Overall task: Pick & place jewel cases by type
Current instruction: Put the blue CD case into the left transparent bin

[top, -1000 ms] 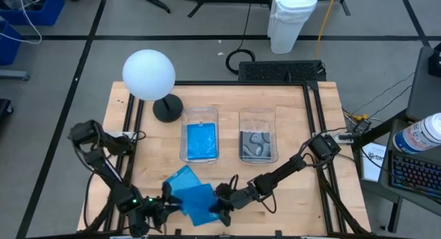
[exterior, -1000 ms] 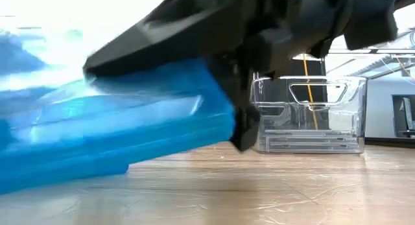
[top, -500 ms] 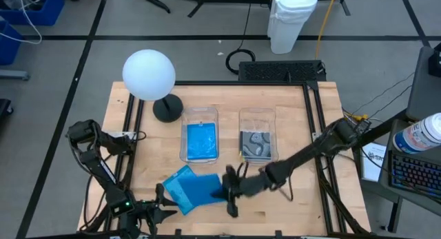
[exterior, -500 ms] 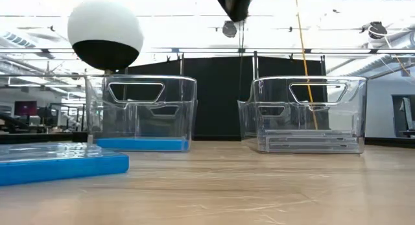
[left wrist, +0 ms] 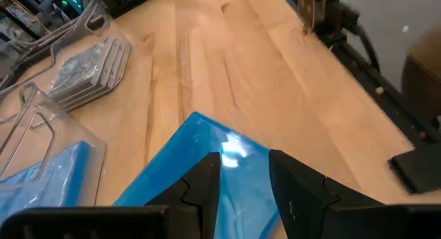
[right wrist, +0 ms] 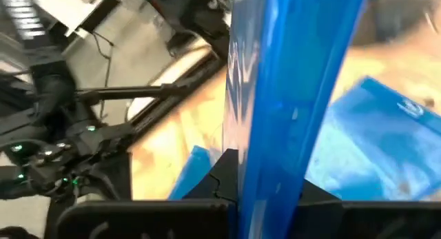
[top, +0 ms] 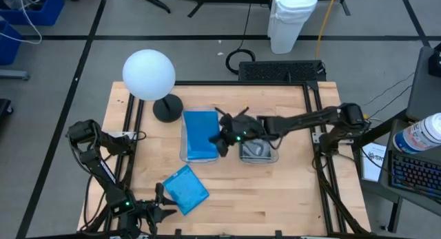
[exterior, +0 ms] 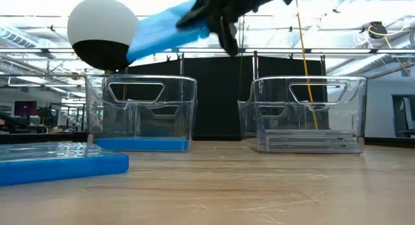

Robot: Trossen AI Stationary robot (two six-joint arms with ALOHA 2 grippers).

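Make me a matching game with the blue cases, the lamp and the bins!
Things:
1. blue jewel case in the right pincer
2. blue jewel case on the table
3. white ball lamp
4. right bin

Places or states:
A. holds grey patterned cases
B. lies flat near the left pincer
C. stands at the table's back left
D. held in the air over the left bin

Pairs: 1-D, 2-B, 3-C, 4-A
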